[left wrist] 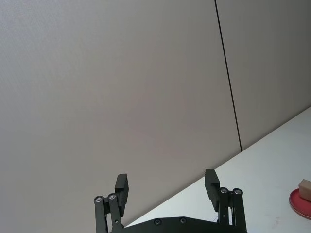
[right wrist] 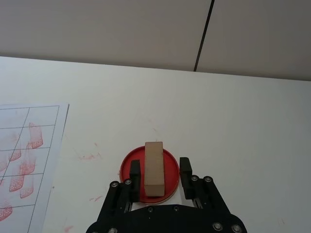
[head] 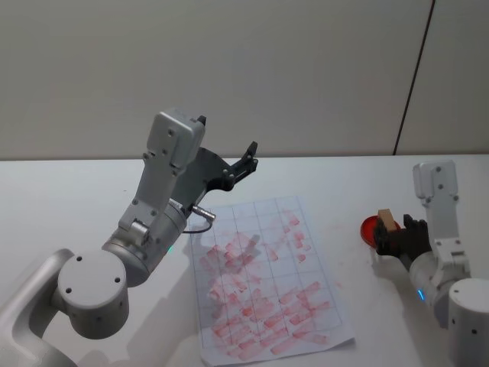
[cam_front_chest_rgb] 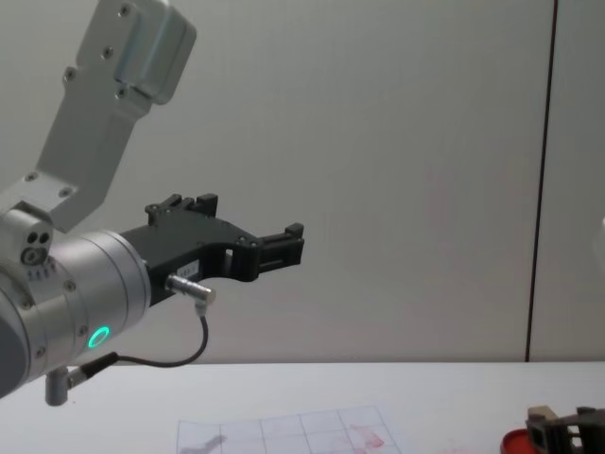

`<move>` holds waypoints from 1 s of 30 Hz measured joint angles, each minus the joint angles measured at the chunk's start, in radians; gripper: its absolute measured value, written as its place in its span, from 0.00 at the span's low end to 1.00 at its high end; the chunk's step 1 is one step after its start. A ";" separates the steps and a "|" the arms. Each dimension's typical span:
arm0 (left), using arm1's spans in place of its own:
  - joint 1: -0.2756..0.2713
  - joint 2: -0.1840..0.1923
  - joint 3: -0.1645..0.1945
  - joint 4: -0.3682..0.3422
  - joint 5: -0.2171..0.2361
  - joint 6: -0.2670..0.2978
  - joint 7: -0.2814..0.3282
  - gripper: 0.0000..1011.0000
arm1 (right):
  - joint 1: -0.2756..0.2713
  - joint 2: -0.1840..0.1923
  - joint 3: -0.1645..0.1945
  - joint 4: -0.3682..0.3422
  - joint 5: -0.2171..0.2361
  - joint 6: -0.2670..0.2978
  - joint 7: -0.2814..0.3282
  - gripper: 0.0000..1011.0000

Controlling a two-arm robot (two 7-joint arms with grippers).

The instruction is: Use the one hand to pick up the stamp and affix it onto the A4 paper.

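**Eng:** While your left gripper hangs raised over the left of the table, fingers spread and holding nothing, it's out of play. Mid-table you've got the A4 paper, with many grid cells red-marked.

**Op:** And on the right?

**Eng:** Your right gripper sits low at the red ink pad. Jaws are apart, one finger each side of the stamp, with a gap on both sides, so no grip yet. The stamp lies on the pad. Its long axis runs straight ahead between the fingers, toward the back wall.

**Op:** Where do I grip?

**Eng:** Looks like light, stiff wood. You won't crush it, but the smooth faces may slip or pivot. Clamp the two long sides at mid-length and keep it level.
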 joint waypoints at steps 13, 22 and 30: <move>0.000 0.000 0.000 0.000 0.000 0.000 0.000 0.99 | 0.005 -0.006 0.009 0.018 -0.008 0.006 0.002 0.22; 0.000 0.000 0.000 0.000 0.000 0.000 0.000 0.99 | 0.007 -0.010 0.019 0.028 0.005 0.025 -0.004 0.22; 0.000 0.000 0.000 0.000 0.000 0.000 0.000 0.99 | 0.009 -0.014 0.029 0.036 0.028 0.040 -0.007 0.22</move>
